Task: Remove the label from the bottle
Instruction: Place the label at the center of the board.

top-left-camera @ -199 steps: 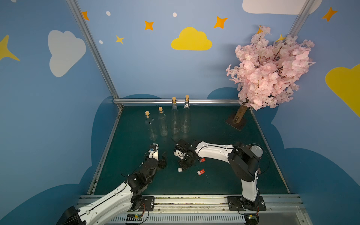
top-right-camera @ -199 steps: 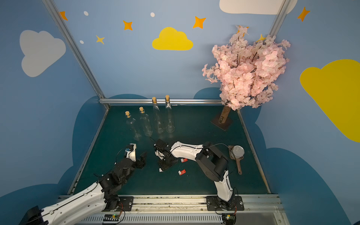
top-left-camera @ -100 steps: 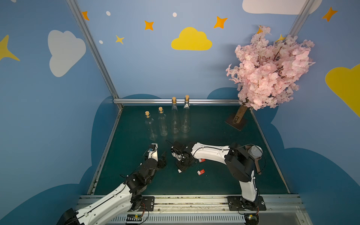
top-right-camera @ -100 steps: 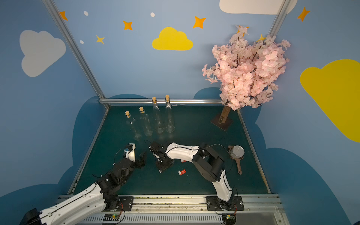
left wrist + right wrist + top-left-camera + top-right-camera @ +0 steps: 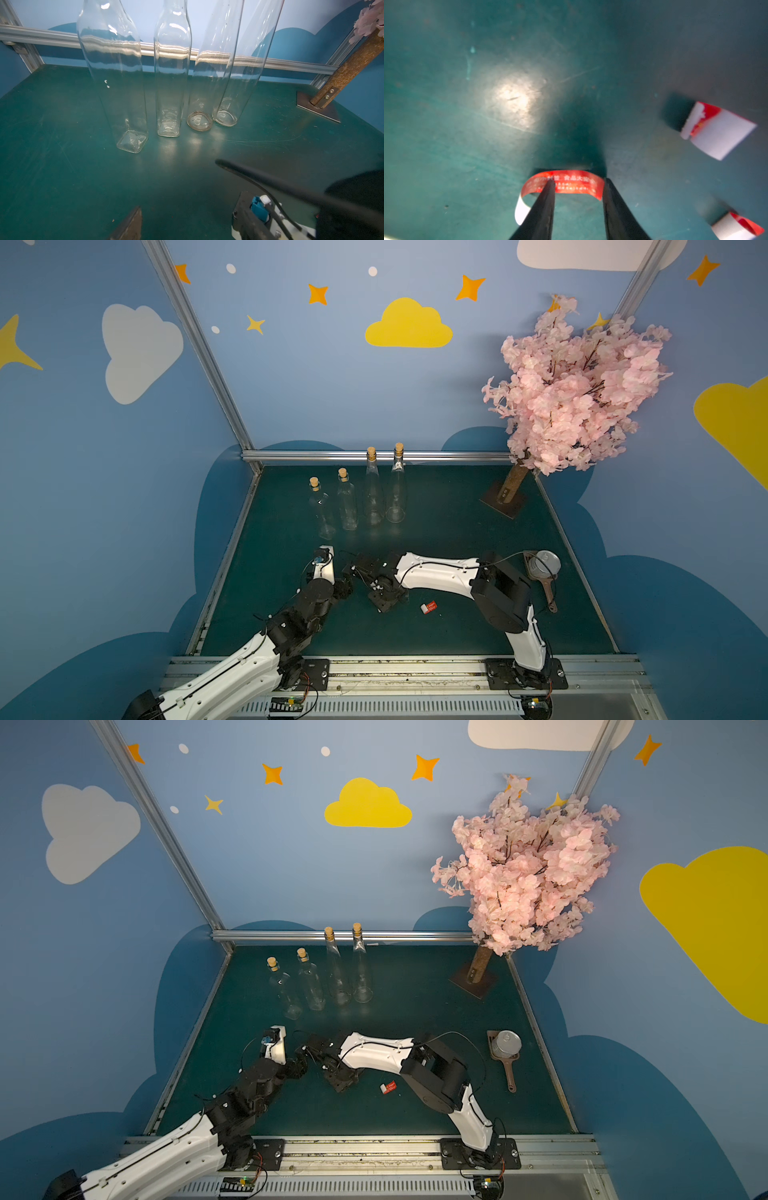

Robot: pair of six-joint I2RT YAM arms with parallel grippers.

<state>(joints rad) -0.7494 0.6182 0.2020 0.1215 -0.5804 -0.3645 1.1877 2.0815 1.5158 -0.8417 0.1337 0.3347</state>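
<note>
Several clear glass bottles (image 5: 347, 506) (image 5: 170, 83) with cork stoppers stand in a row at the back of the green mat; no label shows on them. A curled red label (image 5: 566, 184) with white print lies on the mat at the tips of my right gripper (image 5: 579, 182), whose jaws stand apart and open. It touches one fingertip (image 5: 550, 187). In both top views the right gripper (image 5: 384, 601) (image 5: 343, 1079) points down at the mat's middle. My left gripper (image 5: 347, 587) hovers just left of it, open and empty; only one of its fingers (image 5: 131, 222) shows.
Torn red-and-white label pieces (image 5: 716, 133) (image 5: 737, 228) (image 5: 429, 607) lie on the mat right of the right gripper. A pink blossom tree on a metal base (image 5: 505, 497) stands back right. A metal can on a handled board (image 5: 544, 568) sits at the right edge.
The right gripper has gone from shut to open and shifted a little left toward the left arm, leaving the red label at its tips. The left arm has barely moved.
</note>
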